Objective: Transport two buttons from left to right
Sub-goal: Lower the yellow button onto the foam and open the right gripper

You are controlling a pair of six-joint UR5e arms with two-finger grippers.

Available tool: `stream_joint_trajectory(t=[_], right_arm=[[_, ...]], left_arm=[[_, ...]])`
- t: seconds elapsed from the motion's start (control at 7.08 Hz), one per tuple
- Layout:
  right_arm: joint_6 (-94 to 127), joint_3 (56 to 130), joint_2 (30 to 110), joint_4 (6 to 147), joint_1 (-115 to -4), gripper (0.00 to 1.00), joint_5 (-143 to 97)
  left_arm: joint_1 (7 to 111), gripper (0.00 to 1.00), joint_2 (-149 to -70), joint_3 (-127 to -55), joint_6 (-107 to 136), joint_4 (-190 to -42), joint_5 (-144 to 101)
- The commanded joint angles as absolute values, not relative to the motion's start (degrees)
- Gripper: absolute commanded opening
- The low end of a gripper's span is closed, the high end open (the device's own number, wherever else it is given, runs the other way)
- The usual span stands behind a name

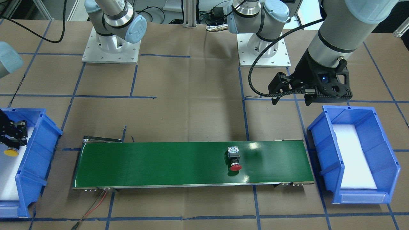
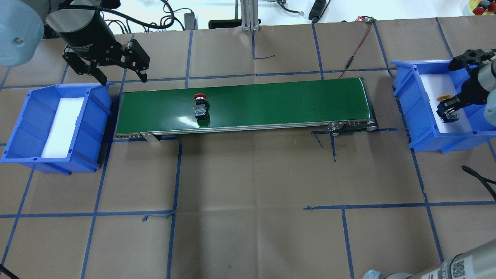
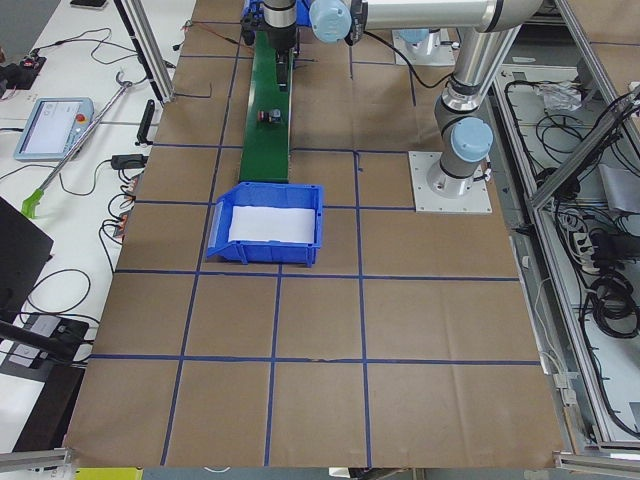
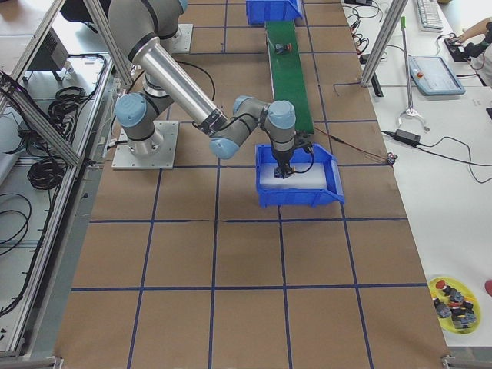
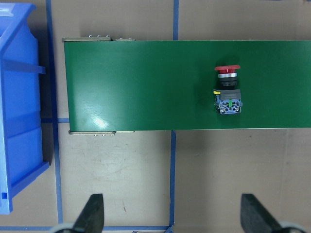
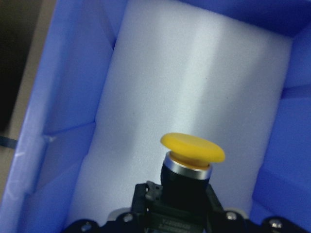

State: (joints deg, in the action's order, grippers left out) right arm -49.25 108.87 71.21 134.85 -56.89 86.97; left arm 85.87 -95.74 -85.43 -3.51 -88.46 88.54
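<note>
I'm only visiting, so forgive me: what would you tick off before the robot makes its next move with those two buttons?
1. Grip: right gripper shut on yellow button, ok.
2. Drop spot: yellow button over the foam in the right bin, ok.
3. Height: whether it touches the foam, cannot tell.
4. Next pickup: red button lies on its side on the belt, ok.
5. Other arm: left gripper open, off the belt, ok.
6. Belt motion: cannot tell.
</note>
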Motion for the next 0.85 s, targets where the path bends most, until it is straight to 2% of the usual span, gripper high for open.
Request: stream_joint_trajectory(t=[0.0,0.14,0.28,0.42,0.57,0.71], right_arm=[[-49.2,109.6,69.5,136.0,-56.9,0.04,87.4],[-49.2,109.5,69.1,136.1,-56.9,0.06,88.0],[-49.1,109.5,68.8,136.0,-56.9,0.17,88.1],[-48.4,109.6,68.9,135.9,-56.9,0.8,87.4],[-48.1,109.4,69.1,135.4,-56.9,0.99,87.2],[-48.1,109.1,69.2,135.4,-56.9,0.99,87.2]], left_arm=[[85.9,1.0,-95.8,-85.3,-3.5,-88.4,88.5],[85.9,1.0,-95.9,-84.9,-3.5,-88.4,88.5],[85.9,1.0,-95.9,-85.0,-3.5,-88.4,88.5],[85.9,1.0,-95.9,-85.0,-3.5,-88.4,88.5],[85.9,1.0,-95.8,-85.2,-3.5,-88.4,88.5],[85.9,1.0,-95.8,-85.2,-3.5,-88.4,88.5]])
